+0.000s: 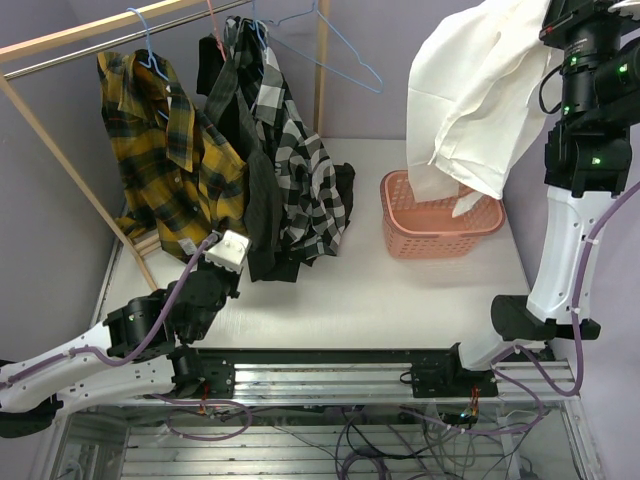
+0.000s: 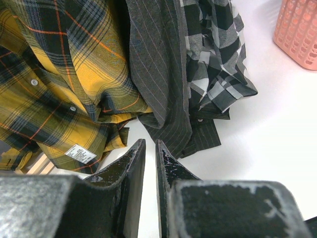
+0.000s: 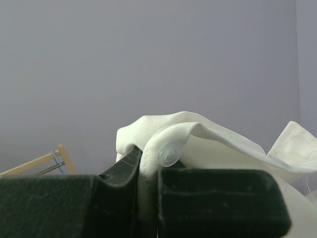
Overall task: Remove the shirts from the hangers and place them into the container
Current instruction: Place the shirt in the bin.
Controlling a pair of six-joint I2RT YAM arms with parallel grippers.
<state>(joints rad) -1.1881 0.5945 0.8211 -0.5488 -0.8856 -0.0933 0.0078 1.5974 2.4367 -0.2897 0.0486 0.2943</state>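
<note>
Because everything here lies around the salmon-pink laundry basket (image 1: pixel 440 240), I take my bearings from it. The white shirt (image 1: pixel 480 90) hangs straight above it, and its lower ends reach down inside the rim. Left of the basket three shirts hang together: the black-and-white checked shirt (image 1: pixel 300 180) nearest, then the dark pinstriped shirt (image 1: pixel 255 200), then the yellow-and-black plaid shirt (image 1: pixel 170 160) farthest. A bare light blue hanger (image 1: pixel 340 55) hangs up and to the left of the basket. My right gripper (image 3: pixel 141 163), high above the basket, is pressed together on a fold of the white shirt, with cloth bulging over its fingertips. My left gripper (image 2: pixel 150 148), well left of the basket and low, just short of the pinstriped and plaid hems, has its jaws a narrow slit apart with nothing between them.
</note>
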